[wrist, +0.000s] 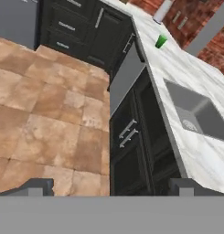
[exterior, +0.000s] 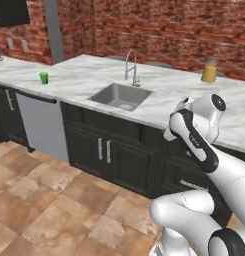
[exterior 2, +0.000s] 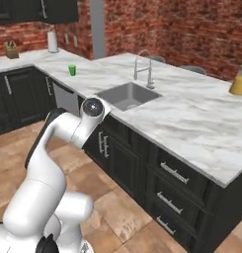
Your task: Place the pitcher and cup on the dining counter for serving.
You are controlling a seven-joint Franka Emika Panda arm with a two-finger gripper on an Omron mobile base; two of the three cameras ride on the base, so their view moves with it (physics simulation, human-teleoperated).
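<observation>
Your fingers (wrist: 109, 186) are spread and empty; green cup (exterior: 43, 77) upper left, pitcher (exterior: 209, 71) upper right, both unmoved on the bench (exterior: 174, 95).

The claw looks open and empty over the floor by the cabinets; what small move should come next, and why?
Probably swing the claw up over the dining counter toward the green cup or the pitcher. Its jaws stand wide with nothing between them. Cup and pitcher already stand on the marble, either side of the sink, both well away from the hand, so closing that gap likely comes first.
</observation>
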